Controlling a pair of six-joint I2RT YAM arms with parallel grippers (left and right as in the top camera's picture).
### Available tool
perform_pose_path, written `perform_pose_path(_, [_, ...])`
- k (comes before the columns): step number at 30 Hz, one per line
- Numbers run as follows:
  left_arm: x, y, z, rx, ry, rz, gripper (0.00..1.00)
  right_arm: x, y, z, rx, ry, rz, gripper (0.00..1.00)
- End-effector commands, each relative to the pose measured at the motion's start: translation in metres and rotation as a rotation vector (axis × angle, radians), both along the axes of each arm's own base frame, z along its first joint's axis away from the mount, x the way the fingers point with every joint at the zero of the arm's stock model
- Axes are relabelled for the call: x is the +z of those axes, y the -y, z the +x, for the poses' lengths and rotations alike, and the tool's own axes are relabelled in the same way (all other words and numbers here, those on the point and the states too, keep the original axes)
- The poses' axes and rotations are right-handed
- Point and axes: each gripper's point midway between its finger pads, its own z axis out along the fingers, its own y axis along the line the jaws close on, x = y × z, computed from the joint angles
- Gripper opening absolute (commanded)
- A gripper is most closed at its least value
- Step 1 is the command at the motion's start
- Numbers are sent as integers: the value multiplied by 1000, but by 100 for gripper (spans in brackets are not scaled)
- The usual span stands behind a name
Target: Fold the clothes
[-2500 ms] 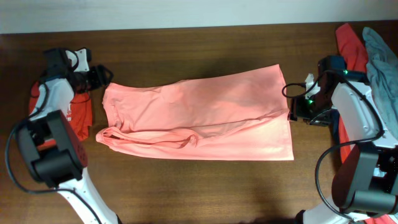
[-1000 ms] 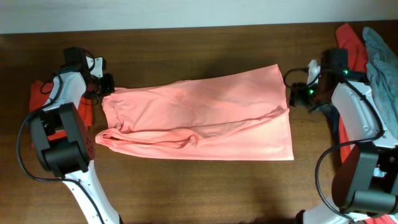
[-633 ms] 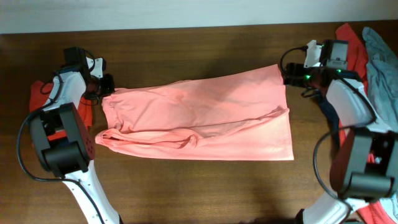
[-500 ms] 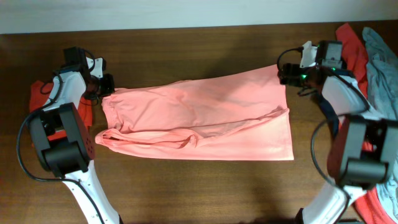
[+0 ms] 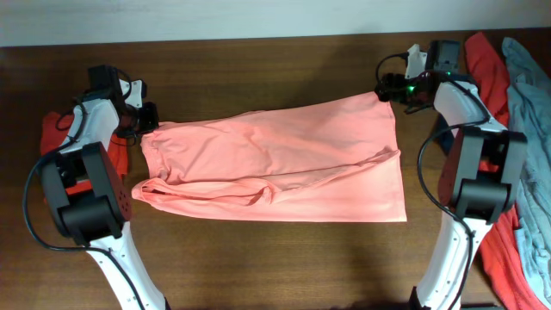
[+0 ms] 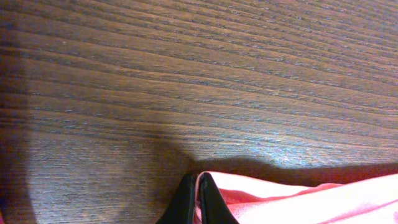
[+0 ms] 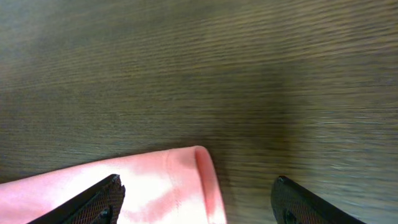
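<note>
Overhead: salmon-pink shirt (image 5: 275, 159) lies spread flat mid-table, long side running left-right, with a folded-over ridge along the lower left. The table (image 5: 258, 258) is dark wood. The left pincer (image 5: 145, 120) sits at the shirt's upper left corner, touching the fabric edge. The right pincer (image 5: 383, 89) is at the shirt's upper right corner, right at the edge. A red garment (image 5: 52, 138) is bunched at the far left, partly under the left arm. On the far right there is a pile: a coral-red garment (image 5: 482, 56) and a grey-blue garment (image 5: 529, 86) draped beside it. From this view I cannot tell how wide either pincer stands.

Left wrist: left pincer (image 6: 198, 200) has its two dark fingers (image 6: 214, 205) pressed together at the bottom of the frame, with a thin sliver of pink between them, so it is clamped on the shirt edge. The shirt (image 6: 298, 199) runs off to the lower right. Bare wood table (image 6: 186, 74) fills the rest.

Right wrist: right pincer (image 7: 198, 185) is wide apart, one finger low left and the other low right, fingers (image 7: 102, 202) not closed on anything. The shirt's rolled hem corner (image 7: 161, 183) lies between them, nearer the left-hand finger. It rests flat on the table (image 7: 186, 62).
</note>
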Motion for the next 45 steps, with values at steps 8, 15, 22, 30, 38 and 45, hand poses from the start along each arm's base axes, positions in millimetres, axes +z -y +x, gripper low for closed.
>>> perform_pose_path(8, [-25,2,-17,12,-85,0,0,-37,-25,3,23,-51,-7,75])
perform_pose_path(15, [-25,2,-17,12,-85,0,0,-43,-20,1,-10,-73,-25,27])
perform_pose_path(22, [-24,6,-19,6,-92,-27,0,-47,-11,-7,-43,-121,-57,4])
perform_pose_path(30, [17,2,-3,9,-64,-57,0,4,3,-4,-65,-147,-53,4])
perform_pose_path(38, [53,9,-7,2,-104,-102,0,57,8,-13,-78,-203,-67,4])
perform_pose_path(45, [55,15,-42,10,-253,-133,0,66,16,-58,-89,-387,-131,4])
